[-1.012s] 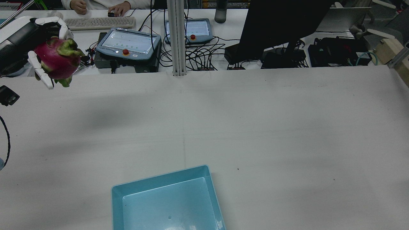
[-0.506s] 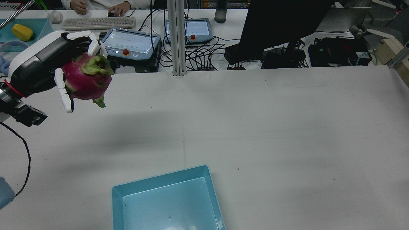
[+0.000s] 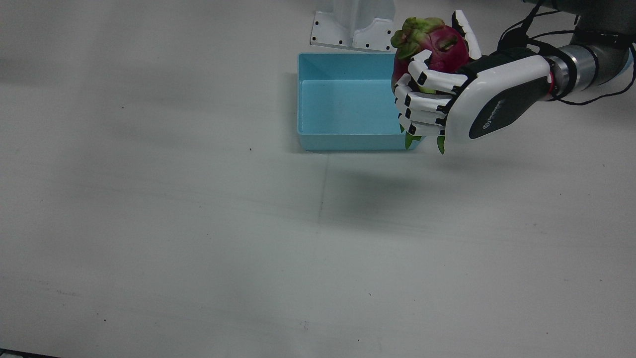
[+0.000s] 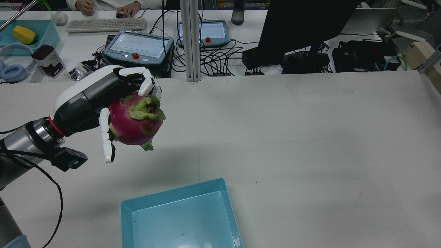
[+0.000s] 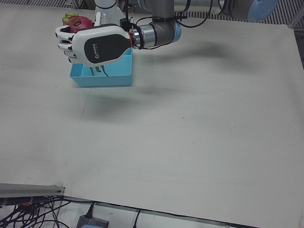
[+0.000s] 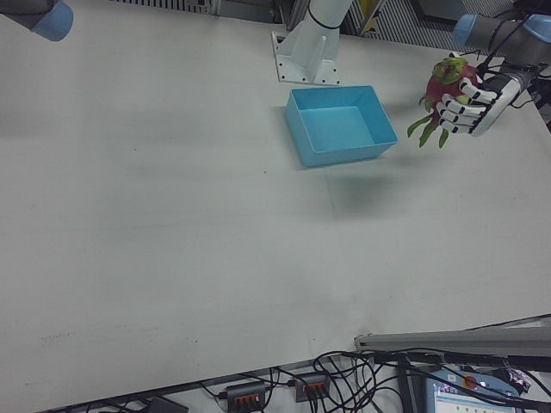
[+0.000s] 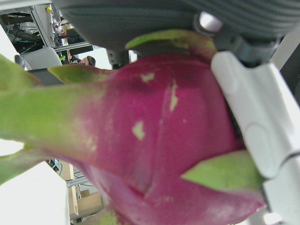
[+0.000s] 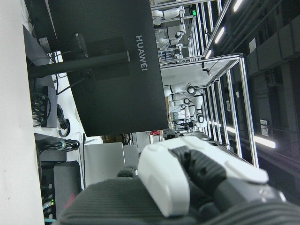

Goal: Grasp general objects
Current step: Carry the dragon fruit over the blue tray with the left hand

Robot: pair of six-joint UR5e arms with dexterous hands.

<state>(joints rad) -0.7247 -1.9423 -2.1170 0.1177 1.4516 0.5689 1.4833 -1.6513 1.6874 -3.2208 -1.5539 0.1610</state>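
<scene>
Since the earlier rear pictures, the left arm has swung in from the far left edge of the white table (image 4: pixel 310 137) toward its middle, carrying the fruit with it, and a tin and headphones on the far desk are now uncovered.

By my reading the step in hand is the carry: the grasp is done and the load is travelling to the open light-blue rectangular plastic bin (image 4: pixel 179 213), which sits empty at the near edge of the rear view. The next move calls for bringing the hand nearer and a little to the right until it is over the bin, lowering, then letting the fingers spread.

The left hand (image 4: pixel 103 103), white-shelled with a black palm, has its fingers (image 3: pixel 427 94) curled tightly round the round magenta dragon fruit with green leafy scales (image 4: pixel 136 119), held clear above the table, beside the bin and not yet over it in the rear view; the front view makes them overlap, so height is hard to judge.

The right hand appears only in its own camera as a blurred white and black bulk (image 8: pixel 197 183); whether its fingers are spread or closed I cannot tell. The left hand view is mostly filled by the fruit, showing a strip of table.
</scene>
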